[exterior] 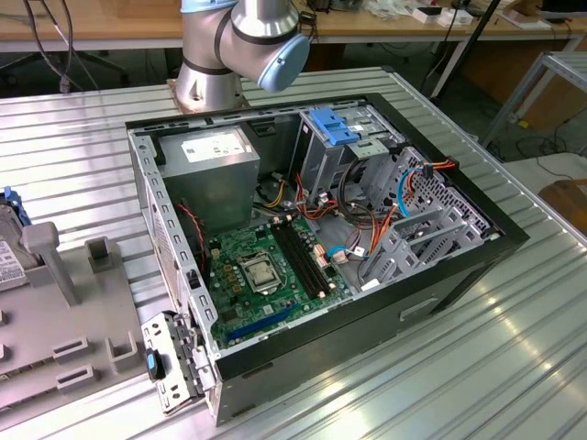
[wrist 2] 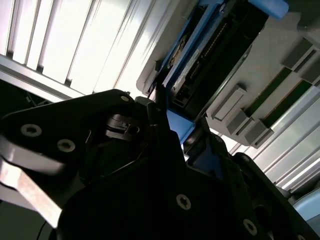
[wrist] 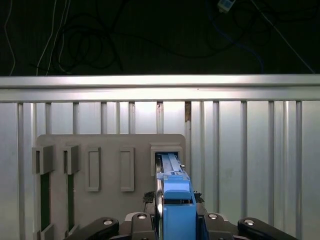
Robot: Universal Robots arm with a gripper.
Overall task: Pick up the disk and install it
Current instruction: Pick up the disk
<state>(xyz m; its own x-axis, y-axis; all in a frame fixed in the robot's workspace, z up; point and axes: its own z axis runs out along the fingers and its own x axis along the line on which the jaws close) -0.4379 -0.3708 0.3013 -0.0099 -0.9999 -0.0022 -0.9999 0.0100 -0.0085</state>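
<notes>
The table (wrist: 250,150) is glossy ribbed metal; disk (wrist: 177,216) rails seem matt plastic.

Your table (exterior: 514,367) is ribbed silver metal. On it you have the open computer case (exterior: 367,341) lying on its side. The arm's base (exterior: 204,87) stands just beyond the case, and a grey slotted plate (exterior: 55,362) lies beside the case, toward the exterior view's left.

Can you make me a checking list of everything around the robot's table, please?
Surface: ribbed metal table, shiny.
Job's things: disk standing on edge in a slot of the grey holder; computer case open.
Clutter: metal bracket by the case's corner.
Grippers: gripper right at the disk's blue end.
Cables: coloured wires inside the case.
Surroundings: wooden bench behind.
</notes>
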